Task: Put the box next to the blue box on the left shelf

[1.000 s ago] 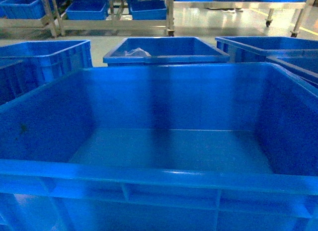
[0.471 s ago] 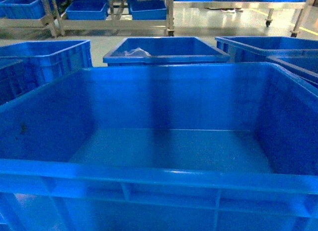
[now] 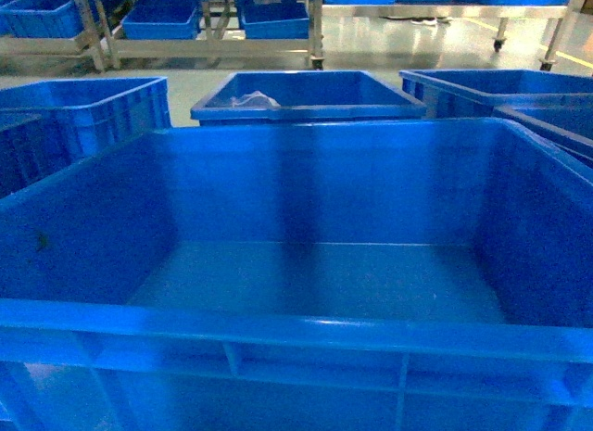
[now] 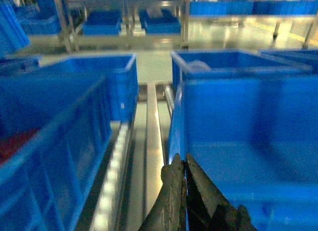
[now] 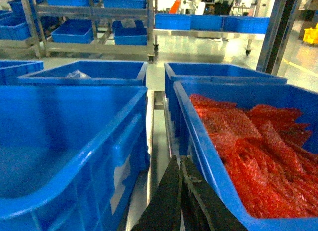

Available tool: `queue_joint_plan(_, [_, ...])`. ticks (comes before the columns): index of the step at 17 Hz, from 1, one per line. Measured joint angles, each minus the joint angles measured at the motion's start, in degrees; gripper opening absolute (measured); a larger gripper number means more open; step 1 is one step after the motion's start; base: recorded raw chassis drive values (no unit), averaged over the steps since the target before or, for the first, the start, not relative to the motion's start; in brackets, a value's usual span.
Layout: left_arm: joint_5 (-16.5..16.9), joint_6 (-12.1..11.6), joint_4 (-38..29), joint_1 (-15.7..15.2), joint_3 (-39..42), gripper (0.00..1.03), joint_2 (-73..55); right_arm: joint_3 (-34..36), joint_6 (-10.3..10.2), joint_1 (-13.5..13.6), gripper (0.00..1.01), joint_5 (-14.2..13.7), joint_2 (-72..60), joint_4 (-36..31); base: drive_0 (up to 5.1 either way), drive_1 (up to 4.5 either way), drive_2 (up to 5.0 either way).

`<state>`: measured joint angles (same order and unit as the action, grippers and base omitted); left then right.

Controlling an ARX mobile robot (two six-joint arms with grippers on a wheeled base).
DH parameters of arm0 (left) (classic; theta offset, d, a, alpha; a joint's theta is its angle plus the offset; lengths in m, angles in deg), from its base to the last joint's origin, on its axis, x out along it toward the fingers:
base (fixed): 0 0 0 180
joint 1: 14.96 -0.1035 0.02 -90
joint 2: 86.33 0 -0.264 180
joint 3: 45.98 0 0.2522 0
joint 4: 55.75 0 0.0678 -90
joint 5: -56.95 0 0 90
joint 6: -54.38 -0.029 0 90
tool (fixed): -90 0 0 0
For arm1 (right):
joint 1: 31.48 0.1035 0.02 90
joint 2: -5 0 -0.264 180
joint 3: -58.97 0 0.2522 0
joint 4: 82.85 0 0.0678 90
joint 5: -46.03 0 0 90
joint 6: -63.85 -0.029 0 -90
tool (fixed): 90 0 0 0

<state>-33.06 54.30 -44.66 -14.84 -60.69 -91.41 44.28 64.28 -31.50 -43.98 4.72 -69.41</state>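
Note:
The box (image 3: 324, 181), a large bright blue empty crate, fills the head view; neither gripper shows there. In the left wrist view my left gripper (image 4: 183, 158) is shut, its tips right at the left rim of the box (image 4: 248, 121), over a steel rail. My right gripper (image 5: 181, 160) is shut too. It hangs in the gap between the box (image 5: 59, 126) on its left and a crate of red material on its right, touching neither wall that I can see. A metal rack (image 3: 213, 46) far back left holds blue boxes (image 3: 162, 14).
Blue crates ring the box: one at the left (image 3: 93, 102), one behind with something white inside (image 3: 306, 107), others at the right (image 3: 491, 83). The crate of red netting (image 5: 248, 136) stands close on the right. Steel rails (image 4: 154, 131) run between the crates.
The background crates and rack have shifted very slightly in the head view. The box fills it as before.

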Motion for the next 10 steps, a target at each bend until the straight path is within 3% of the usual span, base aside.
queue_joint_plan(1, [-0.3,0.0,3.7,0.0,0.0,0.02,3.7,0.2,0.0,0.0,0.02,0.0,0.0,1.2,0.0,0.00,0.0])
queue_joint_plan(6, [0.0,0.0,2.7,0.0,0.0,0.02,4.5,0.2,0.0,0.0,0.02,0.0,0.0,0.6,0.0,0.00,0.0])
queue_joint_plan(7, [0.0,0.0,3.0,0.0,0.0,0.08,4.5,0.2,0.0,0.0,0.07,0.0,0.0,0.6,0.0,0.00,0.0])
queue_joint_plan(8, [0.0,0.0,3.0,0.0,0.0,0.20,4.5,0.2,0.0,0.0,0.22,0.0,0.0,0.6,0.0,0.00,0.0])
queue_joint_plan(10, [0.0,0.0,3.0,0.0,0.0,0.59,4.5,0.2,0.0,0.0,0.61,0.0,0.0,0.6,0.0,0.00,0.0])
